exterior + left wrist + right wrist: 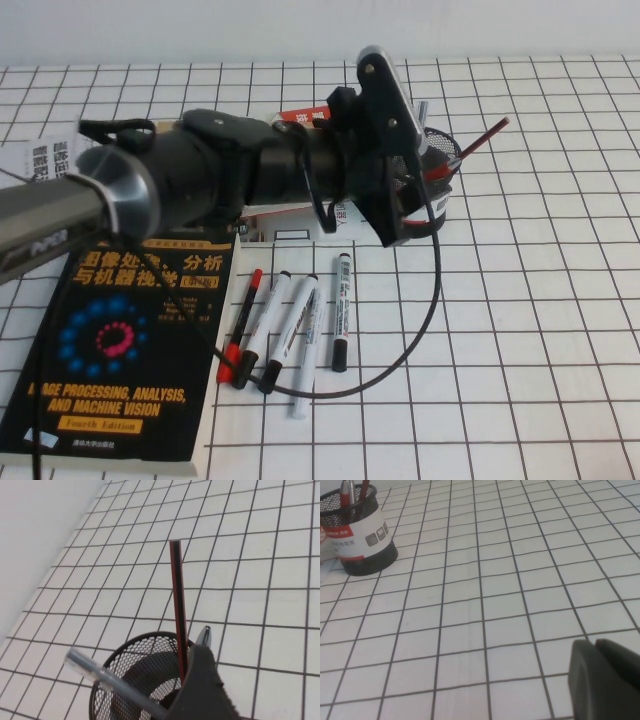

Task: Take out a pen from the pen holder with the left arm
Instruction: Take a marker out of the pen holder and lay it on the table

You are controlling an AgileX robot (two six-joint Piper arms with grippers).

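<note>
White table (560,350) ruled in a black grid filled every view, with a plain pale wall behind it. Much was hidden. From the high view, the left arm's thick black body and its wrist camera mount covered the left gripper (425,192) and most of the black wire-mesh pen holder (448,150), so whether that gripper was clenched or released could not be told. The left wrist view gave no more: only one dark part of the gripper showed, cut off by the frame edge, poised at the holder's rim.

A slim red-and-black pencil (177,605) stood in the holder, leaning out past the rim and rising just beside that dark gripper part; whether the two touched was unclear. A silver pen tip (203,636) peeked out close by, and a clear plastic pen (92,670) slanted across the holder's mouth, its lower end hidden.

A dark-covered image-processing textbook (120,360) lay on the robot's left, its upper part under the arm. Five marker pens (303,340) lay side by side near the book on the table, in front of the holder, a loose black cable (425,310) curving past them.

Only a dark edge of the right gripper (605,685) showed in its own wrist view, low over the table and well apart from the holder; its state could not be told.
</note>
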